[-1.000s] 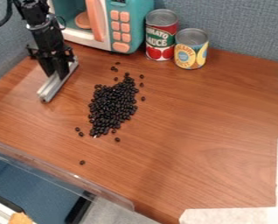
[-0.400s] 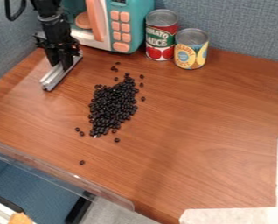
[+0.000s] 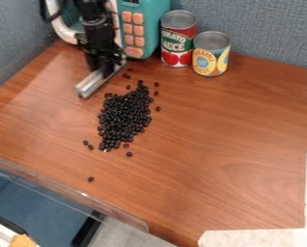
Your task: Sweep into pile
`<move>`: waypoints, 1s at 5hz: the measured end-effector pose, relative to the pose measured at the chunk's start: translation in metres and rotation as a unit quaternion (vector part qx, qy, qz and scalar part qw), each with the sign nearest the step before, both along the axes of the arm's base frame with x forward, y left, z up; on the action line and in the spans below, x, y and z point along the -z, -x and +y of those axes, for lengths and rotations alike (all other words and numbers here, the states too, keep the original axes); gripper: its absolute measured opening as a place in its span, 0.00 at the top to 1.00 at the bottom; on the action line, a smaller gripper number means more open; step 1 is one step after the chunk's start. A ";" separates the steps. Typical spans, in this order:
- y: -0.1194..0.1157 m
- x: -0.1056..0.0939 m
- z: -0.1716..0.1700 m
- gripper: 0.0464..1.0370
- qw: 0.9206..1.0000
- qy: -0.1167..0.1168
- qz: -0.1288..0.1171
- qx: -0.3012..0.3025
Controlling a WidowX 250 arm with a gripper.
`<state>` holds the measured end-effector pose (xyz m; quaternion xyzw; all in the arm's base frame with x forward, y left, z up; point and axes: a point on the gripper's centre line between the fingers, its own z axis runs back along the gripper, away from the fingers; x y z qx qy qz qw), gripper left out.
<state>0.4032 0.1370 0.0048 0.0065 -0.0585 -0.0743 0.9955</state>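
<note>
Just in front of the gripper (image 3: 105, 70), clenched on a metal bar (image 3: 91, 84): black beans (image 3: 124, 117).

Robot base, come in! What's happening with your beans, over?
Gripper at metal bar, upper left. Dark beans heaped mid-table, strays around. Cans standing behind, off to the side. Over.

A brown table (image 3: 227, 173) bears black beans (image 3: 124, 118) (some apart), two cans (image 3: 178, 41), a toy microwave (image 3: 155, 29) and tape (image 3: 259, 238).
</note>
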 end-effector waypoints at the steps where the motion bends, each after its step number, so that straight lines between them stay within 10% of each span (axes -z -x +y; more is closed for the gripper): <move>1: 0.000 0.000 -0.006 0.71 1.000 -0.003 -0.009 0.006; 5: 0.039 -0.001 -0.087 0.71 0.990 -0.019 0.003 0.143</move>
